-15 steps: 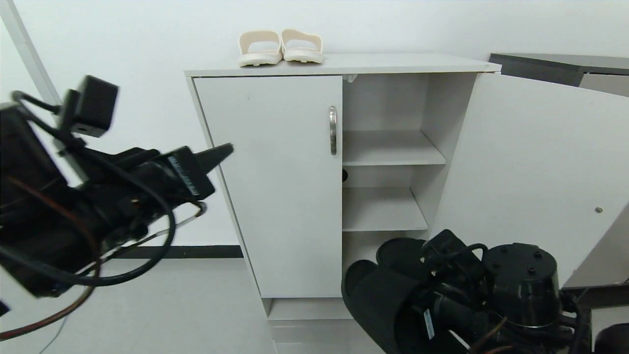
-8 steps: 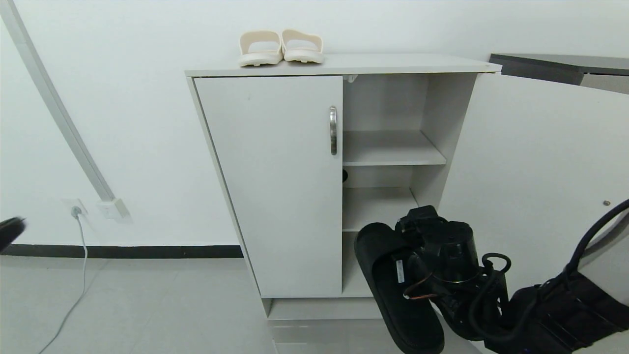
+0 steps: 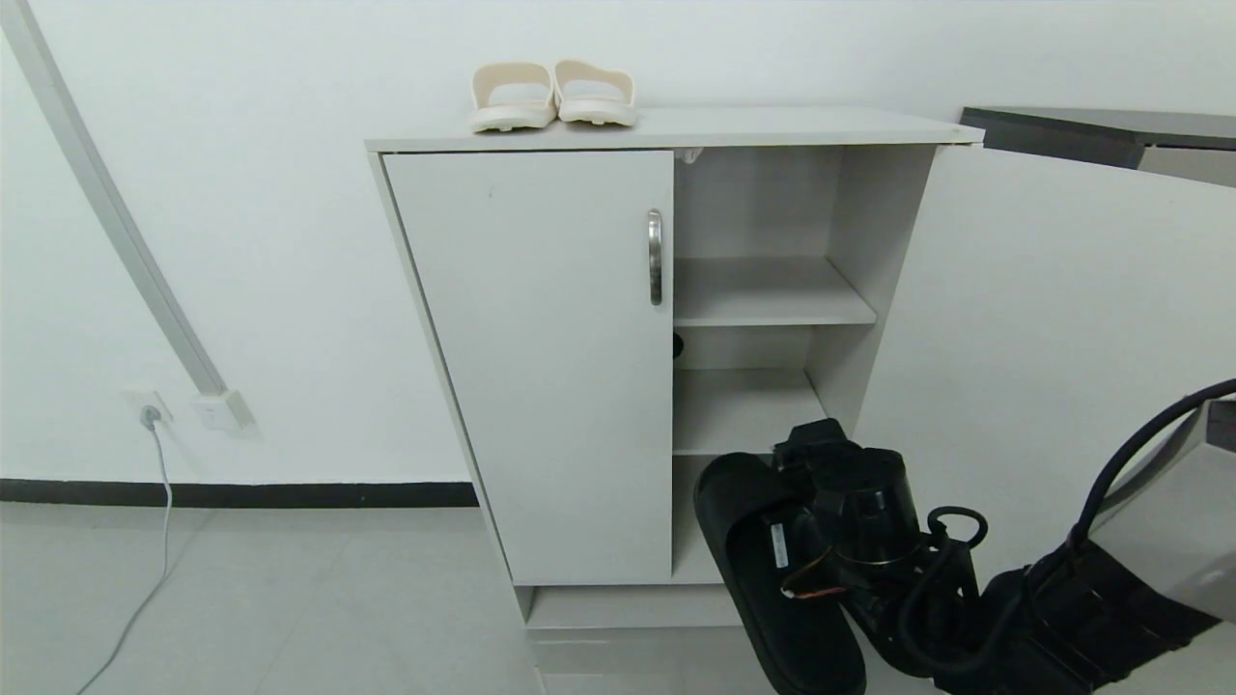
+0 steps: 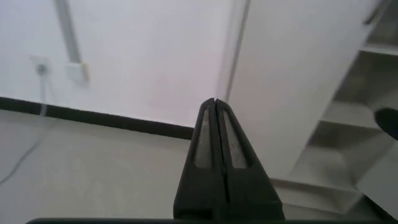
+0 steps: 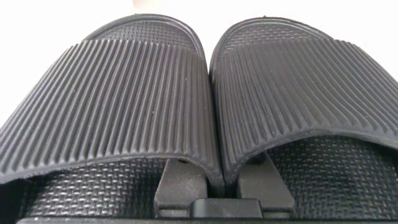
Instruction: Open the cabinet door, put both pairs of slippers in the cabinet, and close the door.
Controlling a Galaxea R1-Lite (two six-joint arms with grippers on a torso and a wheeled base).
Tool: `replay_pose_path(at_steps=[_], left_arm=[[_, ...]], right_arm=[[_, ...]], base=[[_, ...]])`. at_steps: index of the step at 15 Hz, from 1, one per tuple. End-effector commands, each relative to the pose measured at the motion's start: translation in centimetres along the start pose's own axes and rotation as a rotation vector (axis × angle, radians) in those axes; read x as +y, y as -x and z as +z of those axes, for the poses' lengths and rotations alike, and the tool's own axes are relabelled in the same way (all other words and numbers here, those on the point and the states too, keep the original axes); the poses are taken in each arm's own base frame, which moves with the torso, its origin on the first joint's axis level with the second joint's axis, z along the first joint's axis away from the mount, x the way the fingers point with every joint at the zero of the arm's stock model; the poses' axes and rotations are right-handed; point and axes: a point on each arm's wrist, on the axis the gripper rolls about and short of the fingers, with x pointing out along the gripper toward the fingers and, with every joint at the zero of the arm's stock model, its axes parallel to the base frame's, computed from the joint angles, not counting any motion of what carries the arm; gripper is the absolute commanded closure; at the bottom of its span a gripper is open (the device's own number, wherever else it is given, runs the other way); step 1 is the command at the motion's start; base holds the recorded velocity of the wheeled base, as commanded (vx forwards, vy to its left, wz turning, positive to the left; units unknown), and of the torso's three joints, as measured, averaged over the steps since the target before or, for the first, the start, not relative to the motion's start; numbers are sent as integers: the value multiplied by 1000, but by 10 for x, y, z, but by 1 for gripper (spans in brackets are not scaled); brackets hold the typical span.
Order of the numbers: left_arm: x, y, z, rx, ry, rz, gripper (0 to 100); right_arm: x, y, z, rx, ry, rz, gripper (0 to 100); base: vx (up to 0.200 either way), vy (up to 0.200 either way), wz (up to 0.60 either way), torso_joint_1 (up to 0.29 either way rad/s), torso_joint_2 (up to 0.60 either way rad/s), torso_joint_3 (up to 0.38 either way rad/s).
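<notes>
The white cabinet [image 3: 526, 367] has its left door shut and its right door [image 3: 1043, 338] swung wide open, baring two shelves [image 3: 763, 290] and a bottom compartment [image 3: 688, 541]. A beige pair of slippers [image 3: 552, 94] rests on the cabinet top. My right gripper [image 5: 221, 180] is shut on the black pair of slippers [image 5: 211, 93], pinching their touching inner edges. In the head view the black slippers [image 3: 772, 579] hang footbed-out just in front of the bottom compartment. My left gripper [image 4: 215, 106] is shut on nothing, low over the floor to the cabinet's left.
A wall socket with a plugged cord [image 3: 145, 415] and a slanted conduit [image 3: 106, 212] sit on the wall at left. Dark grey furniture [image 3: 1110, 130] stands behind the open door. Bare floor [image 3: 290, 598] spreads left of the cabinet.
My left arm has dropped out of the head view to the left. My right arm has turned and brought the black slippers up to the cabinet's lower opening.
</notes>
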Motion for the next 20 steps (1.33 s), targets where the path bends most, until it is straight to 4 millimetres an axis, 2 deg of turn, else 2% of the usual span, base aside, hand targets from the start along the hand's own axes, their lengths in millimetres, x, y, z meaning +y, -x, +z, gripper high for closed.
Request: replay_pose_path(at_steps=[1, 3, 5, 7, 9, 12, 15, 18, 20], left_arm=[[0, 2, -12, 27, 15, -24, 100], [5, 3, -22, 114, -13, 152, 100], [5, 3, -21, 113, -36, 169, 100], [1, 3, -22, 128, -27, -27, 100], [4, 10, -23, 48, -42, -130, 100], [6, 10, -23, 42, -17, -58, 100], [6, 10, -23, 42, -16, -58, 100], [6, 10, -23, 41, 7, -53, 100], [6, 10, -23, 39, 15, -53, 100]], right_arm=[[0, 0, -3, 9, 5, -1, 100], [0, 0, -4, -3, 2, 1, 100], [1, -2, -6, -14, 1, 2, 100], [2, -5, -8, -18, 0, 7, 100], [4, -6, -11, -11, 6, 8, 100], [6, -9, -7, -34, -7, 5, 100], [20, -30, 8, -94, -49, -9, 100], [38, -61, 19, -138, -113, -152, 100], [41, -63, 20, -110, -137, -158, 100]], base=[[0, 0, 0, 0, 0, 0], [0, 0, 0, 0, 0, 0], [0, 0, 0, 0, 0, 0], [0, 0, 0, 0, 0, 0], [0, 0, 0, 0, 0, 0], [0, 0, 0, 0, 0, 0], [0, 0, 0, 0, 0, 0], [0, 0, 0, 0, 0, 0], [0, 0, 0, 0, 0, 0]])
